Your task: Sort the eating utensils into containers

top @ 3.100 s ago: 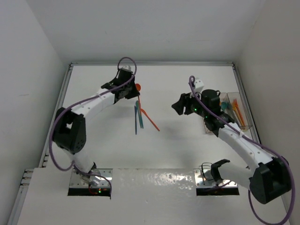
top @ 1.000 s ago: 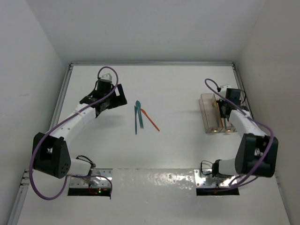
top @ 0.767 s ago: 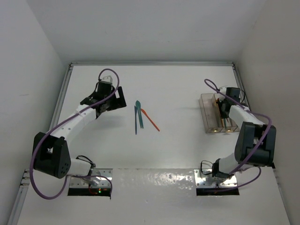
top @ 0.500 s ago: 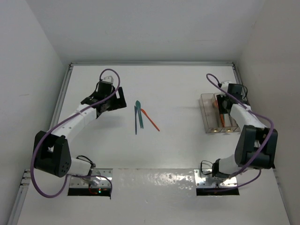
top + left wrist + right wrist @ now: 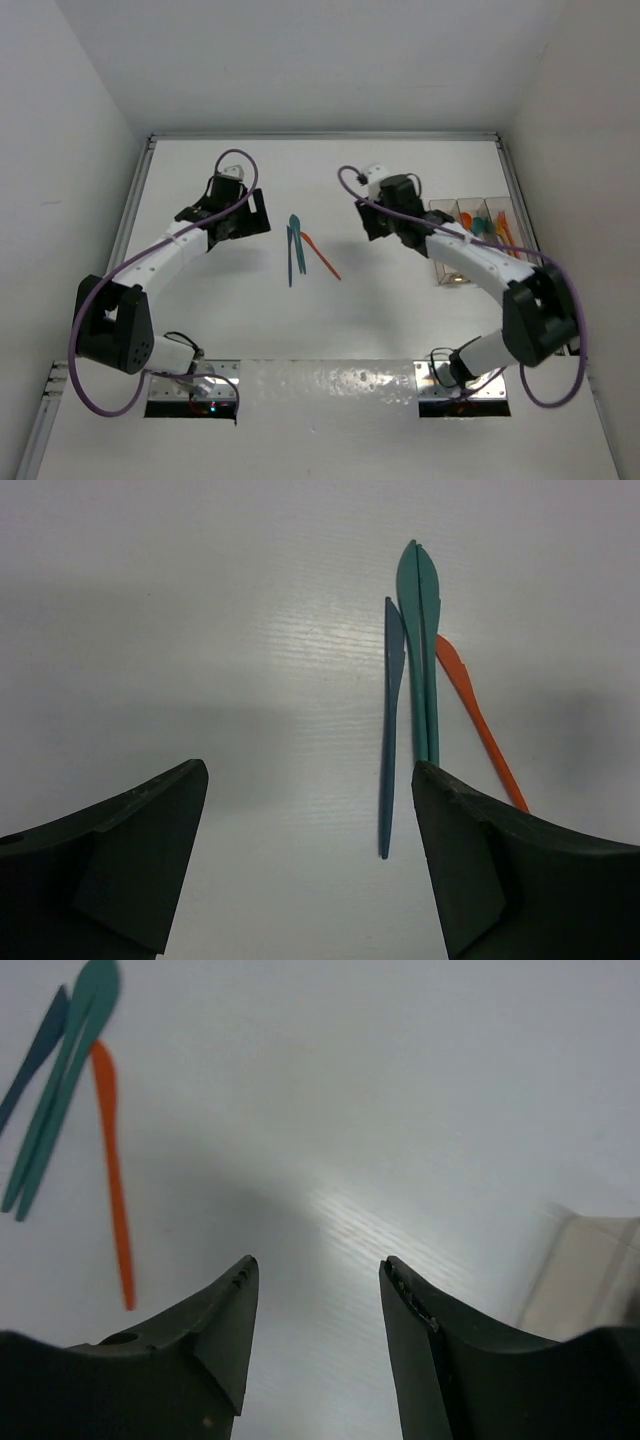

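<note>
Teal, blue and orange utensils lie close together mid-desk (image 5: 400, 310): two teal pieces (image 5: 422, 660) side by side, a blue knife (image 5: 390, 730) just beside them, and an orange one (image 5: 480, 735) angling away on the other side. The left gripper (image 5: 307, 780) hovers near them, fingers spread wide, holding nothing. The right gripper (image 5: 317, 1265) hangs between this cluster and the clear containers (image 5: 470, 245), jaws apart and empty. More orange and teal sorted utensils (image 5: 505, 232) lie inside the containers.
</note>
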{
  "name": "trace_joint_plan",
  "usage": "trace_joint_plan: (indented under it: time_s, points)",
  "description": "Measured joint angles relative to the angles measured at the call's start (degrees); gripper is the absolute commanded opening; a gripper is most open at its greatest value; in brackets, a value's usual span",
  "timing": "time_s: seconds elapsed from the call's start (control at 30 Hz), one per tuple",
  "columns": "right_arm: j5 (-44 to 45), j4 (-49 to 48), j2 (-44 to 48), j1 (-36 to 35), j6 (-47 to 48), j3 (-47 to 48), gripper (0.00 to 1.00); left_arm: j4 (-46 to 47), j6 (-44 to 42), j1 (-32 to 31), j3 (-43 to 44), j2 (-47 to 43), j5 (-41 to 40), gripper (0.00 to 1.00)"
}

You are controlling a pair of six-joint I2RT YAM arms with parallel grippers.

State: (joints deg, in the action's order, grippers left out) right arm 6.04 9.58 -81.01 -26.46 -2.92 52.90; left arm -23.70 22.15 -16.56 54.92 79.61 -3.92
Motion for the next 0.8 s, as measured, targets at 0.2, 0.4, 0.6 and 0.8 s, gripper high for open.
trace_joint_plan:
  time_s: [0.2, 0.4, 0.6, 0.8]
  points:
    - [0.0, -0.7, -15.6, -10.3, -4.3, 7.3, 0.52, -2.4, 0.0, 0.0, -0.6, -2.8, -1.6, 0.85]
    - [-0.5, 1.7, -27.8, -13.6, -7.5, 17.0, 0.51, -4.6, -0.1, 0.0, -4.3, -10.4, -5.2, 0.86]
    - [-1.4, 3.4, -31.9, -14.9, -9.8, 20.0, 0.47, -6.4, -0.2, 0.0, -7.5, -14.5, -8.5, 0.87]
    - [-2.5, 6.4, -35.5, -15.7, -11.6, 21.1, 0.43, -6.3, 0.5, 0.0, -7.9, -17.3, -11.3, 0.88]
